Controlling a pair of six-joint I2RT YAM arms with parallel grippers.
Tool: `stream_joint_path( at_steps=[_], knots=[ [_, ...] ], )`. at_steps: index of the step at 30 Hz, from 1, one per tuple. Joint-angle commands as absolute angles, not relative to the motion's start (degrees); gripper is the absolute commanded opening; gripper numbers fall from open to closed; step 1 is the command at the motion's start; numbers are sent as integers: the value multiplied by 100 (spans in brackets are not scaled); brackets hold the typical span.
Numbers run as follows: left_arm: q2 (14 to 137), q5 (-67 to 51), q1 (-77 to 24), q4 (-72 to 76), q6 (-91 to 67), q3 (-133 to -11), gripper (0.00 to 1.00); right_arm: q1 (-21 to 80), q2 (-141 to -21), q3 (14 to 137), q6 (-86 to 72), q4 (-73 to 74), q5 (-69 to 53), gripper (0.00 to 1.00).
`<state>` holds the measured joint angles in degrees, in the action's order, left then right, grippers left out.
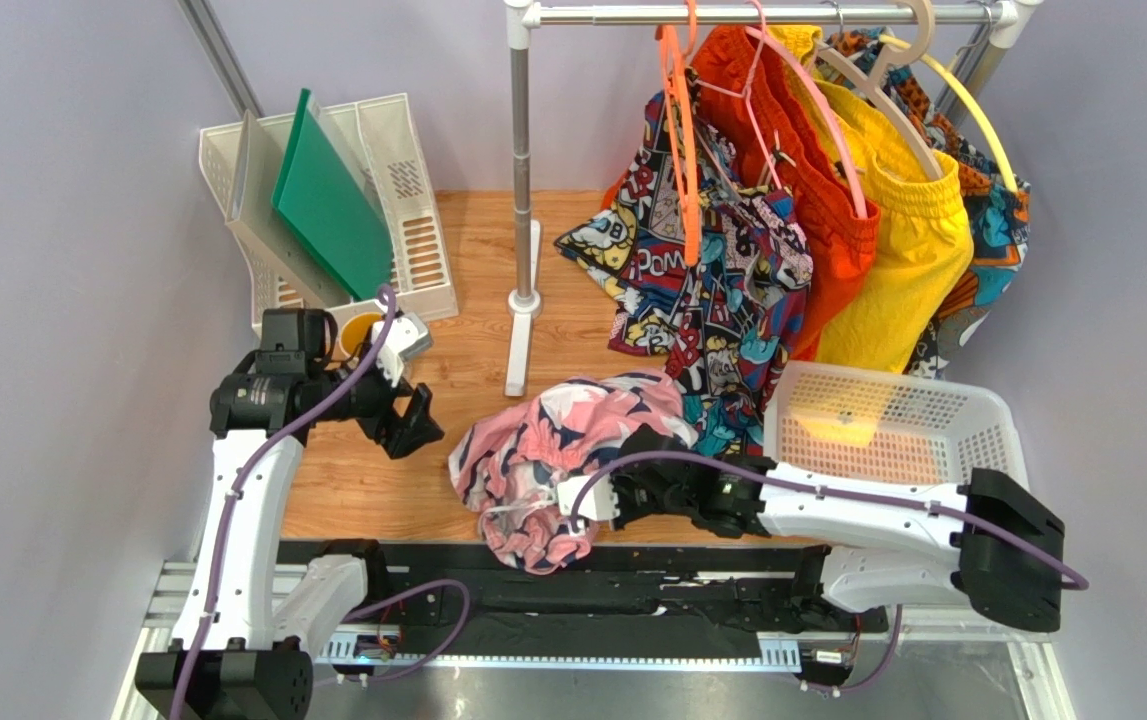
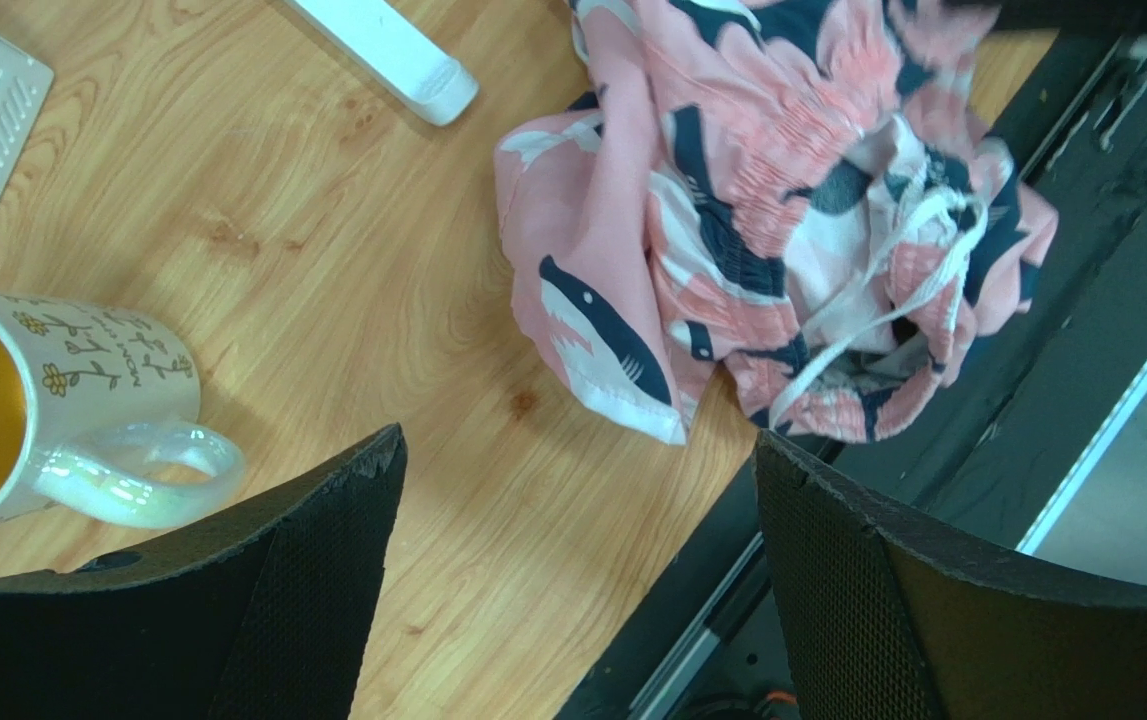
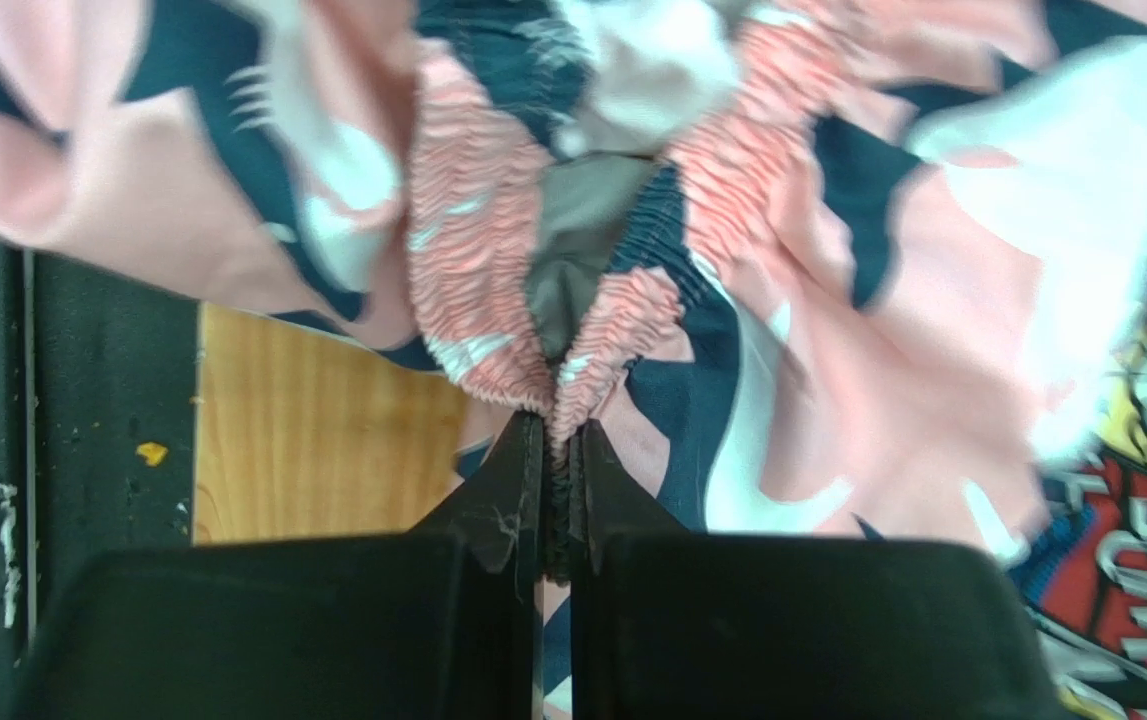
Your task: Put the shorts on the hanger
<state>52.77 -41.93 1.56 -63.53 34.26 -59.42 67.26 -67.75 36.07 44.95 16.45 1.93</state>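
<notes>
Only its wrist camera is showing your right gripper (image 3: 560, 435) pinching the gathered waistband of the shorts (image 3: 865, 390) at its tips. Your left gripper (image 2: 576, 450) is hovering spread wide over the wooden table (image 2: 279, 225), the shorts lying just ahead and the orange hanger (image 1: 680, 135) hanging on the rail (image 1: 760, 15) beyond.

bright even light, soft shadows; right wrist view blurred.

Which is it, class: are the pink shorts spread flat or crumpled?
Crumpled: the shorts lie in a bunched heap with overlapping folds, not laid flat.
</notes>
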Motion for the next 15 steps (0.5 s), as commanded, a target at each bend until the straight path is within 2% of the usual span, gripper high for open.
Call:
stream_joint_path(
  at_steps=[1,5,9,15],
  knots=[
    [5168,-4079,106,-6838,4789,-6029,88,6391,-6197,5024,3991,2142,659,0],
    [5054,-4350,62,-6829,4949,-5941,88,5785,-6056,6439,3815,2900,510,0],
    [5054,-4570,-526,-6373,4378,-5828,88,5135,-6187,6873,3639,3181,290,0],
    [5019,-4685,-1518,-5277,3037,-5669,86,4878,-6346,7136,3191,3190,404,0]
  ],
)
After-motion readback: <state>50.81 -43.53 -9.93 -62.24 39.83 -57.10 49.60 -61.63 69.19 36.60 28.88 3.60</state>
